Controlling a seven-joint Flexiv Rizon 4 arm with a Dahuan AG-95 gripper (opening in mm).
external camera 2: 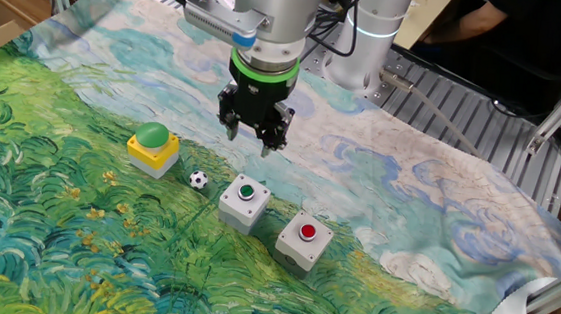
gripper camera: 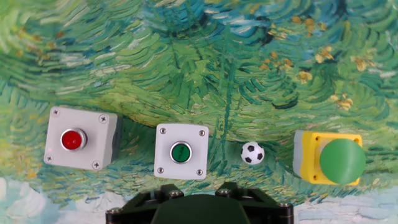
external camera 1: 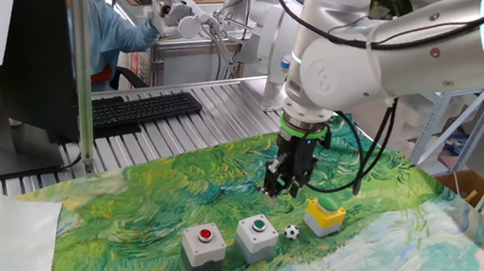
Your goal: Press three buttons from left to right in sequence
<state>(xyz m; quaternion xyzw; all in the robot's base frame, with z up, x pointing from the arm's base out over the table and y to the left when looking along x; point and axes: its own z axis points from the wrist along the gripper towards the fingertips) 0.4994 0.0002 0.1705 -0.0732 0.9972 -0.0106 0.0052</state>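
Green and blue swirls of a painted cloth [external camera 1: 139, 218] cover your table in one fixed view. On the near part of it you have a row: a grey box with a red button [external camera 1: 204, 247] at the left, a grey box with a green button [external camera 1: 257, 235] next to it, a tiny soccer-patterned ball [external camera 1: 292, 232], then a yellow box with a green button [external camera 1: 325, 214] at the right. Your claw [external camera 1: 284, 185] hangs above the cloth behind the row, over the stretch between the middle box and the yellow one, pointing down and touching nothing. A black keyboard [external camera 1: 142, 109] lies on the ribbed metal far behind.

From the other fixed view the row runs the opposite way: the yellow box [external camera 2: 153, 148] left, the ball [external camera 2: 197, 180], the green-button box [external camera 2: 245, 202], the red-button box [external camera 2: 305, 240] right. The claw [external camera 2: 251, 138] hovers above the cloth just beyond the green-button box. You can tell from here that its fingers are spread.

In the hand view you look straight down: red-button box [gripper camera: 81, 137] left, green-button box [gripper camera: 181, 151] middle, ball [gripper camera: 252, 153], yellow box [gripper camera: 328, 157] right. Only the claw's dark body shows at the bottom edge; the fingertips are out of sight.
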